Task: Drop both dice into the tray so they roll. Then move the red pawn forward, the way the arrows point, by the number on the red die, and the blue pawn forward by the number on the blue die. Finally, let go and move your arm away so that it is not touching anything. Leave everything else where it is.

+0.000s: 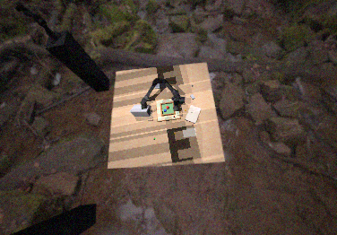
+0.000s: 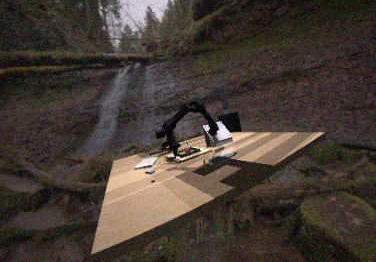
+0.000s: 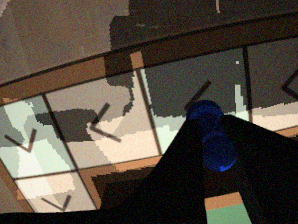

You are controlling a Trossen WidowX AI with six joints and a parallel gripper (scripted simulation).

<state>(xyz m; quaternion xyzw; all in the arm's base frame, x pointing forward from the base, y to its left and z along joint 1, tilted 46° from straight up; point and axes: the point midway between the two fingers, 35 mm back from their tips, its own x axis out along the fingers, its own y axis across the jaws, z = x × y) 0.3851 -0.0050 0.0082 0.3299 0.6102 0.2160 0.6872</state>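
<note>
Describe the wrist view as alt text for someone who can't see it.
A black pincer grips a blue pawn over a board-game track of pale and greenish squares marked with arrows, beside a strip of green tray floor.

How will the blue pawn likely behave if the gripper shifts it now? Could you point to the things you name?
The small glossy blue pawn (image 3: 219, 145) is probably stiff and light, given its small, solid-looking rounded form. Its round head could let it swivel between the black gripper's (image 3: 212, 125) fingers. Set down tilted, it would likely tip, being narrow.

A rocky, mossy forest ravine (image 1: 269, 94) (image 2: 280, 75) with a waterfall (image 2: 112, 105).
</note>
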